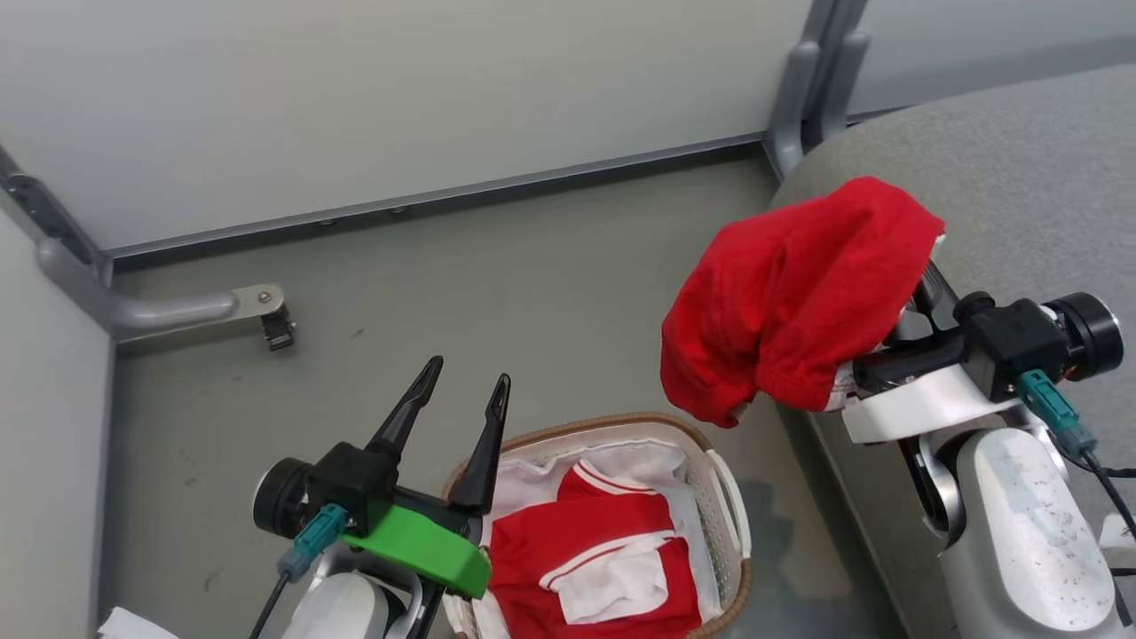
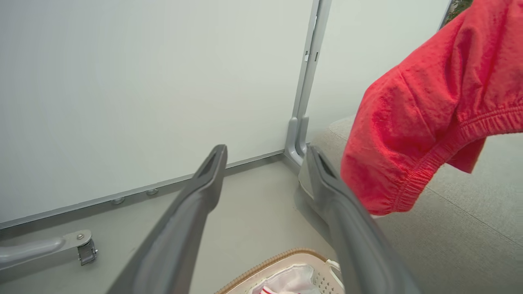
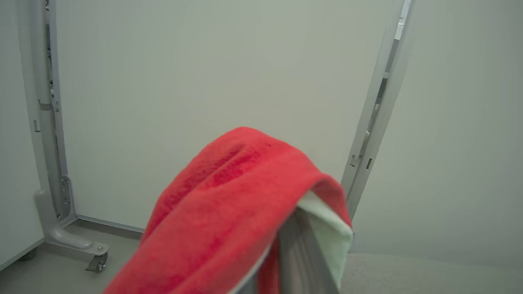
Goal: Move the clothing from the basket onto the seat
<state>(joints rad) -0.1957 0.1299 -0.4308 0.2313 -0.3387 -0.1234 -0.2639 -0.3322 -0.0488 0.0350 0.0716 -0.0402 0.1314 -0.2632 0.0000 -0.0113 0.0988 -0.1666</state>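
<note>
A red garment (image 1: pixel 790 302) is draped over the right gripper (image 3: pixel 298 257). Its long axis runs from the fingertips down and to that gripper's left, with the elastic hem lowest. It is crumpled and shows a white edge. The cloth hides the fingers, so I cannot tell whether they clamp it. The grey seat (image 1: pixel 1021 177) lies beneath and beyond that gripper. The left gripper (image 1: pixel 469 373) stands spread and empty; just to its right the basket (image 1: pixel 612 419) holds more red-and-white clothes (image 1: pixel 586 550). The floor (image 1: pixel 532 266) is grey, the wall panels (image 1: pixel 399 89) pale

You're looking at a lab test bay; pale partition panels (image 1: pixel 399 106) on grey metal posts (image 1: pixel 803 89); castered foot (image 1: pixel 266 311); bare grey floor (image 1: pixel 532 293).
</note>
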